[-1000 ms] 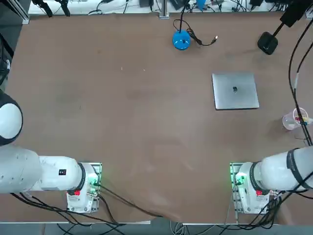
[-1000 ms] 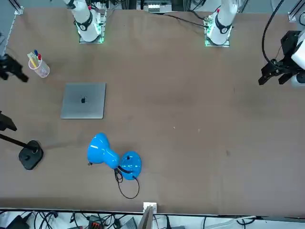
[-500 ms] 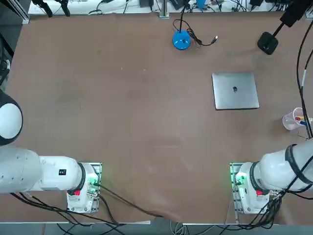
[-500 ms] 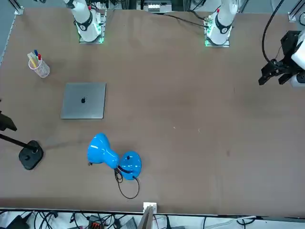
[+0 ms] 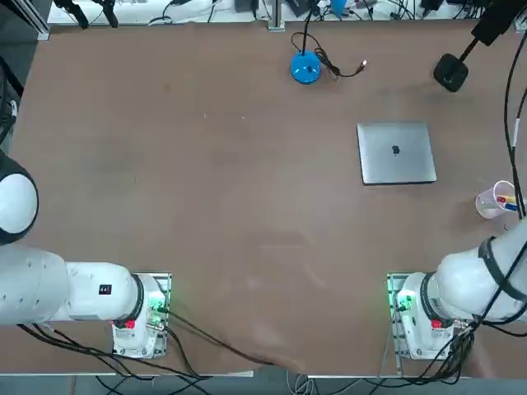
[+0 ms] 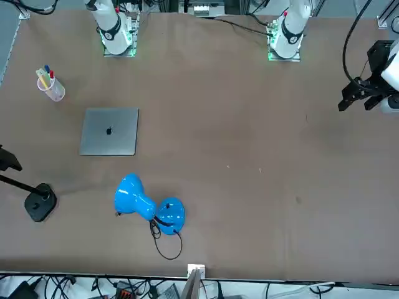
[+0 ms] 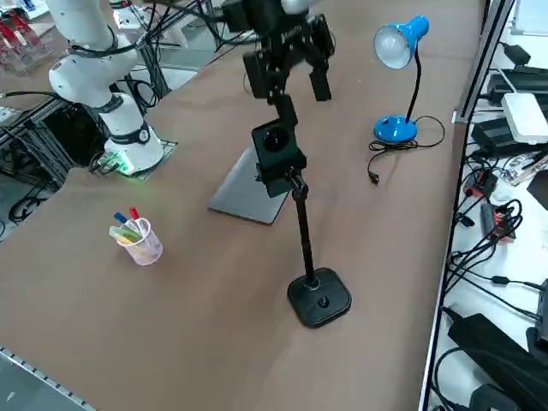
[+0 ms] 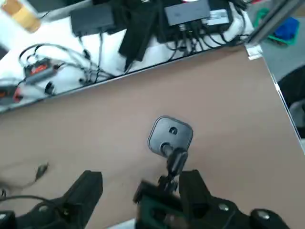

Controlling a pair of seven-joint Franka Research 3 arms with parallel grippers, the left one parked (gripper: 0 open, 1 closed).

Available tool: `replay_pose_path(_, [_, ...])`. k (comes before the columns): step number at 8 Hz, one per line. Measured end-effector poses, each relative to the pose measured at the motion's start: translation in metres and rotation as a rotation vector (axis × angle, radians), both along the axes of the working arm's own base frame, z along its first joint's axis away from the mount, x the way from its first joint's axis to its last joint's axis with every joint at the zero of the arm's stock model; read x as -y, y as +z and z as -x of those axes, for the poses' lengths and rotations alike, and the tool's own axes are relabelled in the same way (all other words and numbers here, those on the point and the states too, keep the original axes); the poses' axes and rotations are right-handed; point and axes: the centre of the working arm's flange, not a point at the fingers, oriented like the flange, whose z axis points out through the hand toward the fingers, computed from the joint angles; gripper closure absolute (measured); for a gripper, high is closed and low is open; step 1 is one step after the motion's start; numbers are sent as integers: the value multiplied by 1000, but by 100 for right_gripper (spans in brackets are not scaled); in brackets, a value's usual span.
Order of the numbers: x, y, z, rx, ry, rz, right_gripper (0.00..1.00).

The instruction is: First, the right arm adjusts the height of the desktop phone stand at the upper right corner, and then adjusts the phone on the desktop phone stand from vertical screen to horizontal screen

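The desktop phone stand has a square black base (image 7: 318, 298) and a thin pole (image 7: 301, 227), and stands near the table's far right corner (image 5: 450, 72). The phone (image 7: 276, 159), a black slab, sits clamped upright at the pole's top (image 8: 156, 211). My right gripper (image 7: 287, 84) hangs open just above the phone, touching nothing. In the wrist view its fingers (image 8: 86, 191) straddle the phone's top edge, with the stand's base (image 8: 170, 135) below. The gripper is outside the top and front views; only the right arm (image 5: 482, 284) shows there.
A silver-grey laptop (image 5: 396, 152) lies closed left of the stand. A clear cup of pens (image 7: 137, 238) stands near the right edge. A blue desk lamp (image 7: 396, 51) with its cord sits at the far edge. Cables and boxes lie beyond the table edge (image 8: 143, 71).
The right gripper, seen a second ago at the front view's left edge, has left that view. In the top view the arm's upper part and its cable have shifted right.
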Motion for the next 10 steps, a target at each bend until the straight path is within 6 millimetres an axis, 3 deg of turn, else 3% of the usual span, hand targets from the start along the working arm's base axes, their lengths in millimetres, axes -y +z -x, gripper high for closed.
replay_pose_path(3, [16,-31,-20,20,-147,-32,11])
replay_pose_path(4, [21,-37,-21,17,-167,-36,31])
replay_pose_path(10, [46,-59,-8,-95,-216,-64,32])
